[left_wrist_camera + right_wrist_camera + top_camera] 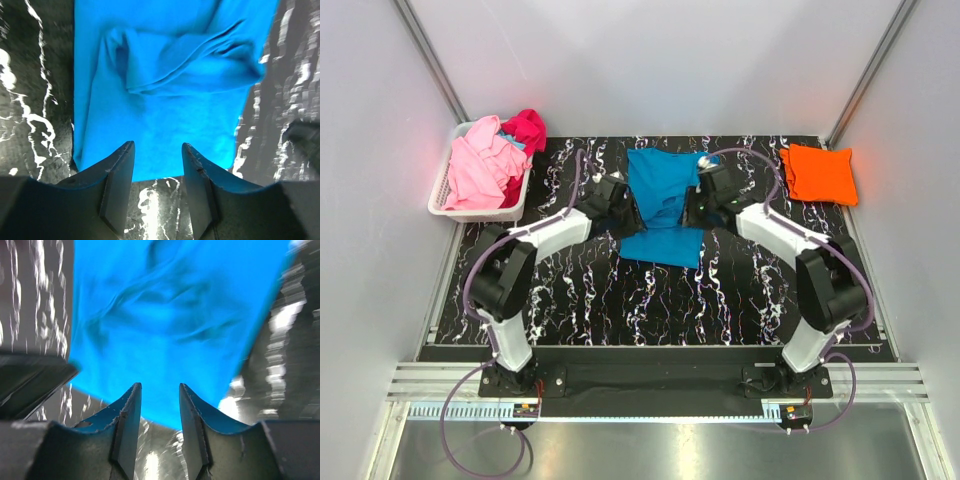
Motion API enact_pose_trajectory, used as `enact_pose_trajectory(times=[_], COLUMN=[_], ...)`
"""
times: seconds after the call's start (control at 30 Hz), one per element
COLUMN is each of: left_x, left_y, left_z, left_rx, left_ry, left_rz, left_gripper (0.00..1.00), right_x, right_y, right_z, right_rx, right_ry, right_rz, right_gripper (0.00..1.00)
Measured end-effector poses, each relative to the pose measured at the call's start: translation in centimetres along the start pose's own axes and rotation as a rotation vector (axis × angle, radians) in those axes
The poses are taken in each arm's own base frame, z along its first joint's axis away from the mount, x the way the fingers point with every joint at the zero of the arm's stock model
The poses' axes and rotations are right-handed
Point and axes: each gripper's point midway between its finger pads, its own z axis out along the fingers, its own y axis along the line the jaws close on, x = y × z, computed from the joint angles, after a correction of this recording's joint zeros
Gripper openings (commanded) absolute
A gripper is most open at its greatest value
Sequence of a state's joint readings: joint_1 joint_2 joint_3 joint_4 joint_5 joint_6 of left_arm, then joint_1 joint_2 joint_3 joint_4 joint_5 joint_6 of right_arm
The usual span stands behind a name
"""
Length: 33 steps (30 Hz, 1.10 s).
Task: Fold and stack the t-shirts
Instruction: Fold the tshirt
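A white plastic basket with slats (442, 185) sat at the far left corner of a black table top with white swirly lines (580, 300). Plain grey walls (660, 60) stood around the table.

Both arms stretched from their bases at the near edge toward the middle, elbows bowed outward. The left arm (545, 235) angled in to the right and the right arm (775, 228) in to the left, their wrists facing each other. The left gripper (157, 146) and right gripper (160, 386) had jaws moderately parted. The right wrist view was blurred, so the jaws' contact with anything was unclear.
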<state>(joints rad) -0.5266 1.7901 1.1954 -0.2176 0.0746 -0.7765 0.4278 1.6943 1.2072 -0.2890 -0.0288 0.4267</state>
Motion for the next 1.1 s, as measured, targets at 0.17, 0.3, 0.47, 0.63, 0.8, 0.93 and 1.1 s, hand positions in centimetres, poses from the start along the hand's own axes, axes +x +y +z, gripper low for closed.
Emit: enact_pose_trajectory(times=[0.17,0.3,0.47,0.63,0.8,0.93,1.1], left_x=[2.1,3.3,3.2,3.9,6.8,10.5,13.6], left_y=[1.9,3.3,2.7,2.8,3.8,4.4,4.8], left_z=[2.2,3.5,4.1,4.0,1.7,-0.8,-2.9], left_rx=[-0.089,-0.16,-0.184,-0.219,-0.252,-0.264,-0.254], left_ry=[0.082,0.126,0.103,0.067,0.043,0.05,0.055], left_rz=[0.001,0.009,0.042,0.059,0.057,0.062,0.044], left_gripper=[0.46,0.45,0.44,0.45,0.45,0.45,0.45], right_x=[5.1,8.0,9.0,9.3,10.1,11.7,15.2], right_y=[1.8,0.7,0.4,0.5,0.6,0.5,0.4], right_z=[2.3,4.3,5.3,5.4,4.7,3.3,0.1], right_rx=[-0.033,-0.007,-0.005,-0.003,-0.006,0.001,0.012], right_ry=[0.149,0.24,0.269,0.268,0.266,0.288,0.337], right_rz=[-0.038,-0.023,-0.008,0.016,0.05,0.07,0.073], right_gripper=[0.42,0.4,0.38,0.36,0.35,0.34,0.33])
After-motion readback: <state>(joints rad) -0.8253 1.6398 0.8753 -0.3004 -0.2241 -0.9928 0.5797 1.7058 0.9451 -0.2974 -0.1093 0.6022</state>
